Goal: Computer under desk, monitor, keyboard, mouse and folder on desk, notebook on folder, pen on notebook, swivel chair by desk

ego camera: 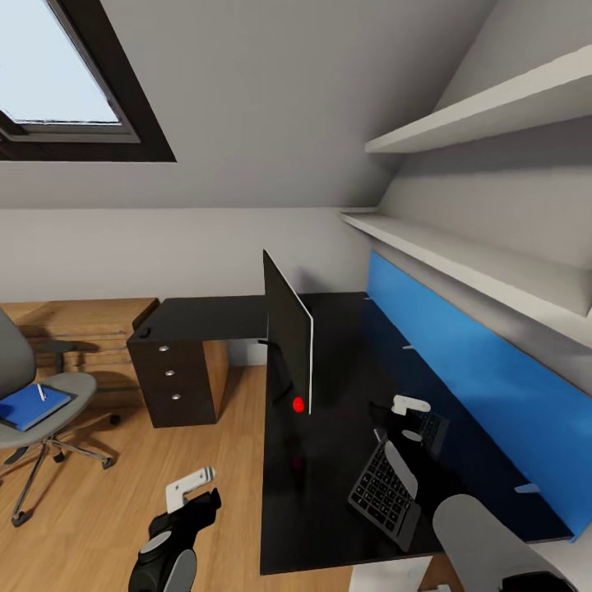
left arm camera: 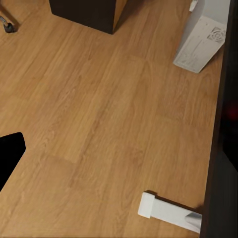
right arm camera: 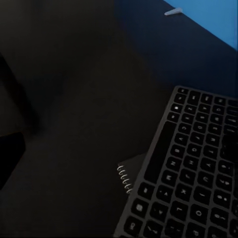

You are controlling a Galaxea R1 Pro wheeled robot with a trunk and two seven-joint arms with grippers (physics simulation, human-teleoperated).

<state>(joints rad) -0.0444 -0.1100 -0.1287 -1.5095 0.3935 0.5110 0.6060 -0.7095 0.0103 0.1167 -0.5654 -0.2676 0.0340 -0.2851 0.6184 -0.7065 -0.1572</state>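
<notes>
Left arm low beside desk (ego camera: pixel 329 493), right arm over it

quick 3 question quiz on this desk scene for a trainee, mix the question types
1. True or false: the keyboard lies on the desk.
2. The blue folder rests on: A) the desk B) the swivel chair C) the floor.
3. Fill in: the monitor shows a small ___ dot at its lower corner.

Key: 1 true; 2 B; 3 red.
</notes>
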